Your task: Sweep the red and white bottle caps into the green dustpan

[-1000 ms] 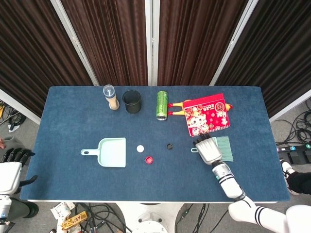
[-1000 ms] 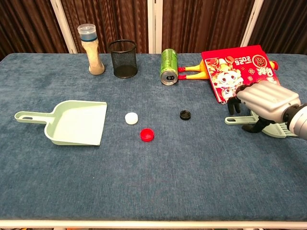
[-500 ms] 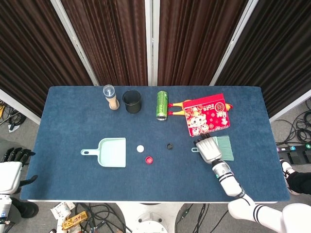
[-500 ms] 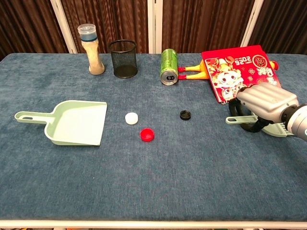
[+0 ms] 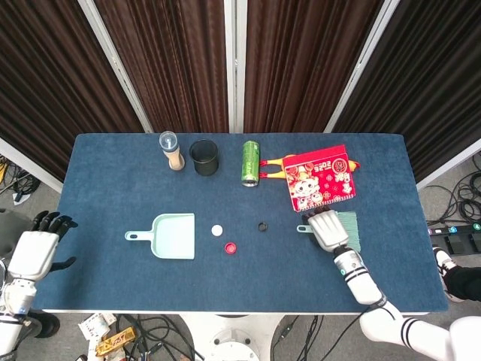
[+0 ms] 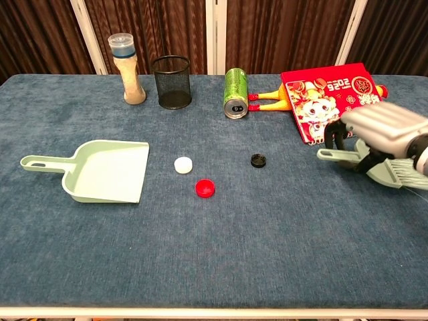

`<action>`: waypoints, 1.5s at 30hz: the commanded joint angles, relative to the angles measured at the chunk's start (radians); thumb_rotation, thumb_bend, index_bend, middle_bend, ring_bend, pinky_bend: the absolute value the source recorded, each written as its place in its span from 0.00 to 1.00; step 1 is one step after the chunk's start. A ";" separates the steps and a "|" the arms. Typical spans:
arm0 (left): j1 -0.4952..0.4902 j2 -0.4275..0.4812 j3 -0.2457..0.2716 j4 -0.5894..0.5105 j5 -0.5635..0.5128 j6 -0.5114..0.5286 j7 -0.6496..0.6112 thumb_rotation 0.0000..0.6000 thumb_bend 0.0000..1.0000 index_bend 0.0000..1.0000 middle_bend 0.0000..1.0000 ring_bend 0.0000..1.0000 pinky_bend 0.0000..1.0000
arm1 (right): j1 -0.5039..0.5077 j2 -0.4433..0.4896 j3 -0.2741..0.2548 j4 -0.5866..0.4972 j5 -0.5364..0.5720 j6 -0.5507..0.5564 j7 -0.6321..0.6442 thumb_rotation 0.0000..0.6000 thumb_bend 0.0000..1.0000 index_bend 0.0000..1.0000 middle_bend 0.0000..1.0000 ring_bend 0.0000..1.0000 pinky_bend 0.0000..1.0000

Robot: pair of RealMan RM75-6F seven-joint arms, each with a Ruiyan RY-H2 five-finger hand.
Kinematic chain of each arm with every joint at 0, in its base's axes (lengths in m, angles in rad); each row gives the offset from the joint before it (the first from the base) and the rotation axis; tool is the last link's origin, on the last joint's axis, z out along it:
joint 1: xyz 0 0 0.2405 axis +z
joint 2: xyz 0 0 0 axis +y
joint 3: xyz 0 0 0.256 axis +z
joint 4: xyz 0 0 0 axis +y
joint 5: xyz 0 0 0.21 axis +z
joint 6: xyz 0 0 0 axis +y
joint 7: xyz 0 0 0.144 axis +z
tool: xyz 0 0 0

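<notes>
A blue cloth is covering the table (image 6: 221, 254). Along the far edge, a shaker (image 6: 128, 69) with a blue lid is standing upright, just beside a black mesh cup (image 6: 172, 82). Further right, a green can (image 6: 235, 92) is lying on its side with its end facing the chest camera. A rubber chicken toy (image 6: 269, 100) is lying partly under a red calendar (image 6: 330, 95) printed with cartoon figures. A black cap (image 6: 259, 160) is sitting alone nearer the middle.
</notes>
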 commanded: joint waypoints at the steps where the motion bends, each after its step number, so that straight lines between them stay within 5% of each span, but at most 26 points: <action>1: -0.084 -0.005 -0.032 -0.018 -0.037 -0.114 0.035 1.00 0.10 0.31 0.24 0.14 0.13 | 0.004 0.071 0.019 -0.076 -0.024 0.025 0.039 1.00 0.37 0.67 0.64 0.33 0.35; 15: -0.251 -0.181 -0.080 0.016 -0.251 -0.379 0.138 1.00 0.13 0.33 0.29 0.17 0.16 | 0.045 0.289 0.110 -0.312 -0.021 0.042 0.103 1.00 0.37 0.68 0.64 0.33 0.36; 45: -0.288 -0.291 -0.050 0.087 -0.320 -0.390 0.085 1.00 0.30 0.44 0.41 0.28 0.20 | 0.048 0.273 0.054 -0.294 -0.025 0.052 0.117 1.00 0.37 0.68 0.64 0.33 0.36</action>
